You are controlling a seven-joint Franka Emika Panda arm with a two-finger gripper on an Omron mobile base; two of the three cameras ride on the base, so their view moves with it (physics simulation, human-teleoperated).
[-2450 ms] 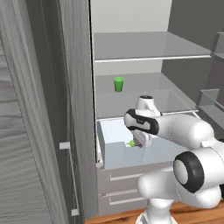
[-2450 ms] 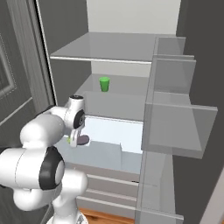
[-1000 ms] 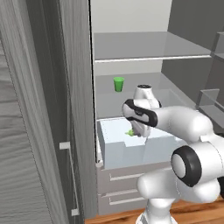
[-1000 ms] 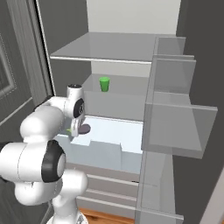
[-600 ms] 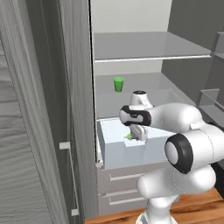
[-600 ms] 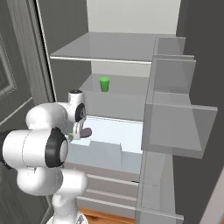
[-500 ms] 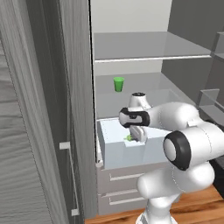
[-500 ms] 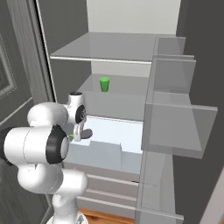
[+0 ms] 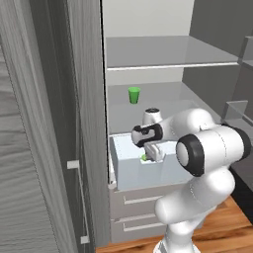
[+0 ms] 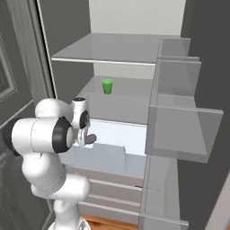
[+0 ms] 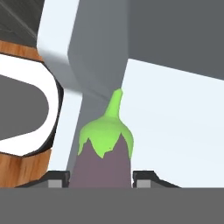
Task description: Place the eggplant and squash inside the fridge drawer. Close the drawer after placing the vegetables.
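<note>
The gripper (image 11: 101, 177) pinches the eggplant (image 11: 104, 151) between its two tips. The eggplant lies crosswise in the gripper, green stem end out to one side. It is dull purple, with a bright green cap. It hangs well above the pale floor of the open fridge drawer (image 9: 143, 173), near the drawer's wall.
</note>
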